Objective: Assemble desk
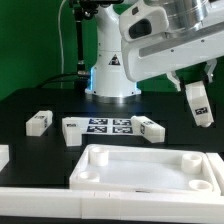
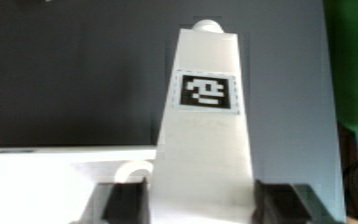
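Observation:
The white tabletop panel (image 1: 145, 167) lies at the front of the black table, rim up, with round corner sockets. My gripper (image 1: 192, 84) is shut on a white square leg (image 1: 198, 103) and holds it in the air above the panel's far corner at the exterior view's right. In the wrist view the leg (image 2: 202, 130) runs away from the jaws, with a black-and-white tag on its face and a round peg at its far tip. The dark fingers (image 2: 123, 204) press its sides. Part of the panel (image 2: 60, 185) shows beneath. Two more legs (image 1: 40, 122) (image 1: 150, 127) lie on the table.
The marker board (image 1: 105, 127) lies flat in front of the robot base (image 1: 110, 75). Another white leg (image 1: 72, 131) lies at its end on the exterior view's left. A white piece (image 1: 3, 155) sits at the exterior view's left edge. A long white rail (image 1: 60, 205) runs along the front.

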Controlling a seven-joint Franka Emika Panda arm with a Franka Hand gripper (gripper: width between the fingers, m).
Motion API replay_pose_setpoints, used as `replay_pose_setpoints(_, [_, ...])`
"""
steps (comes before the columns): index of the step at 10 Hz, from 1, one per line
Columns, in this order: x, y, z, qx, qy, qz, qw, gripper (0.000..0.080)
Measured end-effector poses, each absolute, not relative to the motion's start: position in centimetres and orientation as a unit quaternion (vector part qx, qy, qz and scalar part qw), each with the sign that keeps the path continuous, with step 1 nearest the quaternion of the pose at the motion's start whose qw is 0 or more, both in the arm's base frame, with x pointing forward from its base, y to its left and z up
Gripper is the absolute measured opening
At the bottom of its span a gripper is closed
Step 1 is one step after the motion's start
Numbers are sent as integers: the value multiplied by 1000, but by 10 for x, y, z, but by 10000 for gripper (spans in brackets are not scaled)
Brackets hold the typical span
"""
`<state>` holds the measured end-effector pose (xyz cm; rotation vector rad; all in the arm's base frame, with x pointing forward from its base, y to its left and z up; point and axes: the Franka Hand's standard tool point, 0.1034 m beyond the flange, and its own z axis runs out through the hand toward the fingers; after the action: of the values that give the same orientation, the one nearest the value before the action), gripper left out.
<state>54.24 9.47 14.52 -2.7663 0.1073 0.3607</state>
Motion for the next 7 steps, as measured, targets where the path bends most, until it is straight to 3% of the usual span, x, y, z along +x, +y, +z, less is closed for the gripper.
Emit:
replay_pose_setpoints(2, [551,80,151,-990,16,37,138,281])
replay_pose_setpoints(5, [575,58,182,-991,-9,-66,112,281])
replay_pose_setpoints(7, [581,53,183,-985,1,-142,95,281])
